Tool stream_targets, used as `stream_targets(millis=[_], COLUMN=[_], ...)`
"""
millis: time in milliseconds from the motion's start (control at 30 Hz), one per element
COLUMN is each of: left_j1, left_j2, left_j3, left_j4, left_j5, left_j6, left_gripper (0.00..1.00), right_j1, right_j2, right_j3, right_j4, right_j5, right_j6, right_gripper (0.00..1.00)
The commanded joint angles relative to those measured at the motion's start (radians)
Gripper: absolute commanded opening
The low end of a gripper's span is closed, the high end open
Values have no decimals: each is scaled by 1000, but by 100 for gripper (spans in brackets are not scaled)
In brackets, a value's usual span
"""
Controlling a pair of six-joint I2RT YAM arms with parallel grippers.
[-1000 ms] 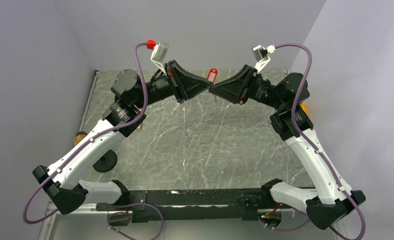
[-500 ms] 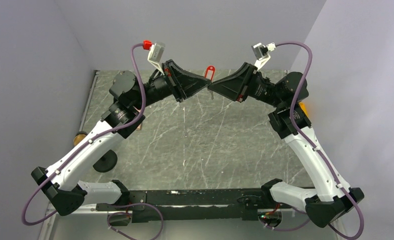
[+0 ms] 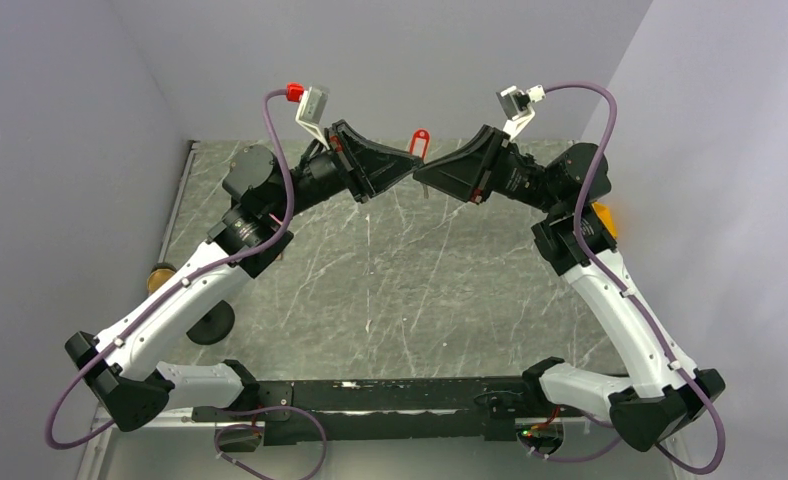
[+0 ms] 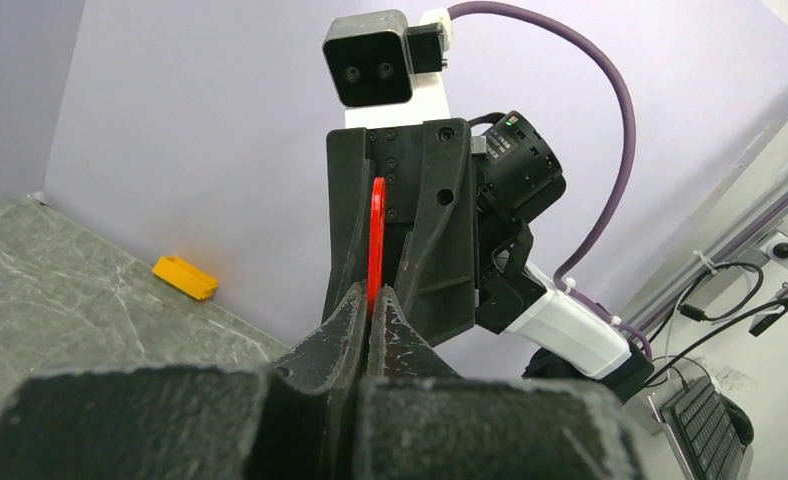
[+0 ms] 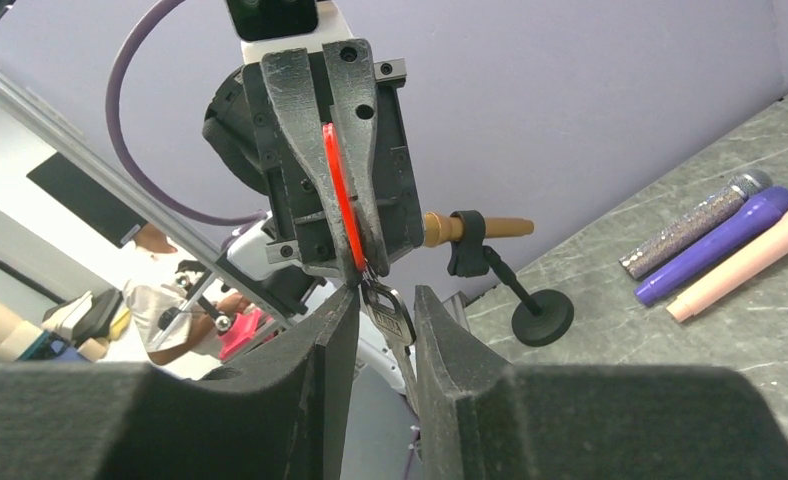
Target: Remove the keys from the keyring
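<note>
Above the far half of the grey marbled counter (image 3: pixel 390 290), the two arms meet tip to tip in mid-air. The left hand (image 3: pixel 411 164) is clenched on the lower end of the keyring (image 3: pixel 419 142), whose red tag stands up from its fingertips. The right hand (image 3: pixel 419 175) has its jaws partly apart around a small metal key (image 5: pixel 390 315) hanging from the keyring; whether they actually pinch it I cannot tell.
</note>
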Motion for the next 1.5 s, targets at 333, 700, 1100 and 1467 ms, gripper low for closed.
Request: stream_targets(millis=[333,700,1100,1467], left_j1=[-1,-2,26,64], left_j2=[-6,-10,-4,121], left_j3=[-26,-19,87,454], left_j4=[66,12,-103,-618], left_j5=[-22,-29,-1,231], left_j6=[-32,-8,133,590], left_gripper=[0,36,51,47], right_j1=[5,4,1,2], right_j2=[7,-30,-104,-24], right_j3=[4,-6,2,210], right_j4=[78,-12,-182,-714], right_j5=[8,-1,-16,-24], right_j6=[11,-62,-164,-456], right_gripper=[11,0,0,0])
